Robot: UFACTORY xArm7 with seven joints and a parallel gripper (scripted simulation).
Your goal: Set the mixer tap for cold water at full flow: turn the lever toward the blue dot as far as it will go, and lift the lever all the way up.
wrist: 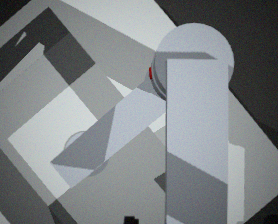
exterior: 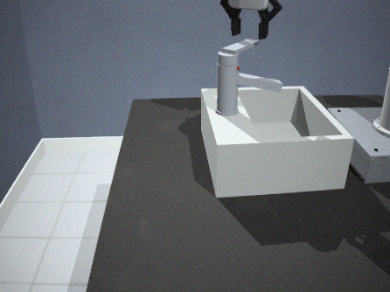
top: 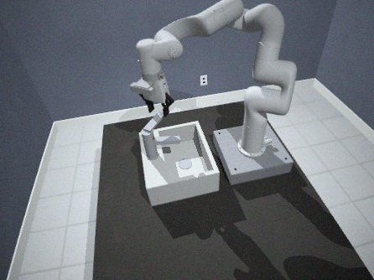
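A grey mixer tap (exterior: 227,84) stands midway along the left rim of a white sink (exterior: 271,138). Its spout (exterior: 261,82) reaches over the basin. A red dot (exterior: 238,68) shows on the tap body; no blue dot is in view. The flat lever (exterior: 240,45) lies on top of the tap, slightly raised, its free end pointing away from the tap. My gripper (exterior: 249,27) is open and hangs just above the lever's free end, one finger on each side of it. In the wrist view the lever (wrist: 197,135) runs down the frame from the round tap top (wrist: 195,47).
The sink (top: 180,162) sits on a dark tabletop beside my grey base plate (top: 251,153). A round drain (top: 184,163) lies in the basin. Blue walls stand behind, with a socket (top: 204,80).
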